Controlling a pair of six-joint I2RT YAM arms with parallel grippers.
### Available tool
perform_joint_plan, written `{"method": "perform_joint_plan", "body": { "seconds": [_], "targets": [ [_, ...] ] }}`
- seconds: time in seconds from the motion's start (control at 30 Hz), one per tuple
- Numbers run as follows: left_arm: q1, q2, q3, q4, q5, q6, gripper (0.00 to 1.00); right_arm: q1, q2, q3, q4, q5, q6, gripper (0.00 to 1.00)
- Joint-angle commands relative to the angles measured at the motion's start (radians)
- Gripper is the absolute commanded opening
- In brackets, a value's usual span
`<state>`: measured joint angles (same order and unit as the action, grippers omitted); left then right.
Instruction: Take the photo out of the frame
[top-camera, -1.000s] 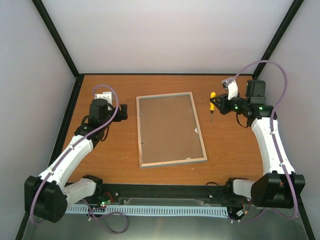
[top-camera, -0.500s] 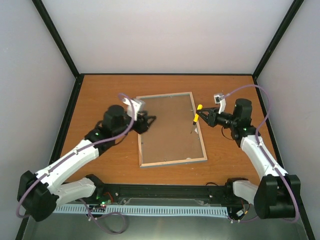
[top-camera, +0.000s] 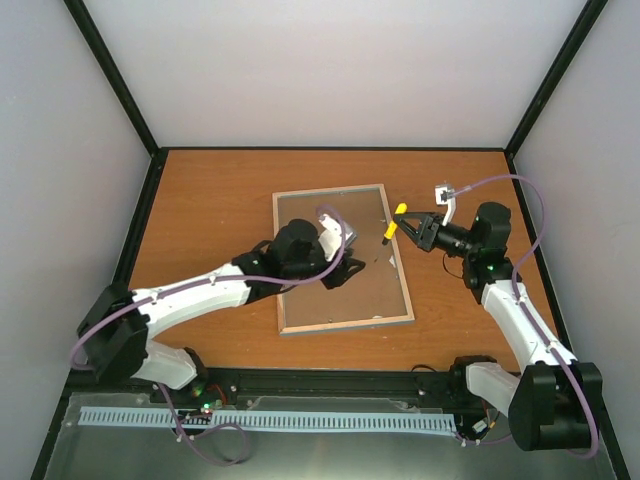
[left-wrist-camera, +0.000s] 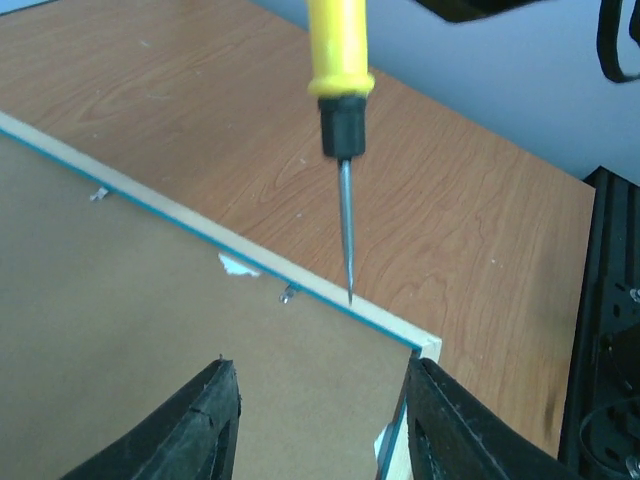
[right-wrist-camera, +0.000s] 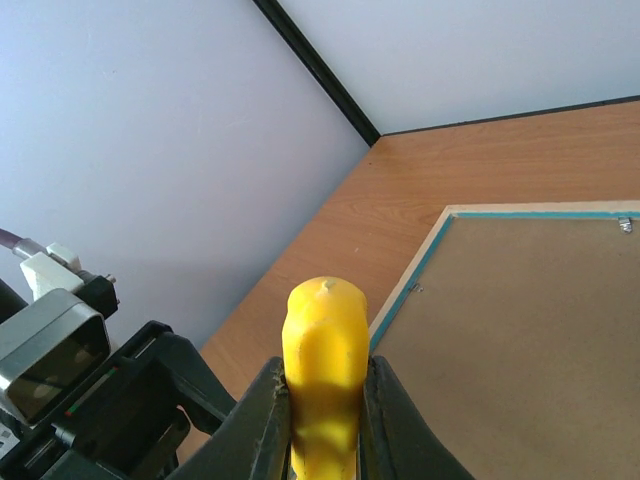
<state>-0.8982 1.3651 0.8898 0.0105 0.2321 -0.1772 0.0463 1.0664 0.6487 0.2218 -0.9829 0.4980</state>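
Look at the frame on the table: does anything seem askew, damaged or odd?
The frame lies slightly crooked to the table's edges, back side up. A small white scrap, perhaps torn paper, sits on its brown backing near the screwdriver tip. Nothing else stands out.

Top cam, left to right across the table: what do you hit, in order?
left gripper → screwdriver → right gripper. The frame overlaps the first two, so it is left out.

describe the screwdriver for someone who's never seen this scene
On the wooden table lies a big face-down frame. At its right edge, the right gripper holds a screwdriver tip-down; its yellow handle is the only bright thing there.
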Motion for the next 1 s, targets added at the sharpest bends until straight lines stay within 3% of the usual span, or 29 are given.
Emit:
{"method": "perform_joint_plan", "body": {
  "seconds": [0.0, 0.43, 0.7, 0.83, 0.97],
  "targets": [
    [-0.021, 0.072, 0.135, 0.033, 0.017, 0.043, 0.46, 0.003, -0.02, -0.009, 0.024, -0.008, 0.021, 0.03],
    [-0.022, 0.259, 0.291, 0.088, 0.036, 0.051, 0.41, 0.003, 0.003, -0.013, 0.049, -0.053, 0.032, 0.03],
    [-0.022, 0.288, 0.288, 0.128, 0.064, 0.052, 0.17, 0.003, 0.014, -0.017, 0.055, -0.051, 0.034, 0.03],
    [-0.022, 0.289, 0.283, 0.15, 0.077, 0.055, 0.13, 0.003, 0.018, -0.014, 0.044, -0.044, 0.02, 0.03],
    [-0.022, 0.301, 0.295, 0.157, 0.076, 0.06, 0.16, 0.003, 0.026, -0.013, 0.04, -0.036, 0.013, 0.03]
  ]
}}
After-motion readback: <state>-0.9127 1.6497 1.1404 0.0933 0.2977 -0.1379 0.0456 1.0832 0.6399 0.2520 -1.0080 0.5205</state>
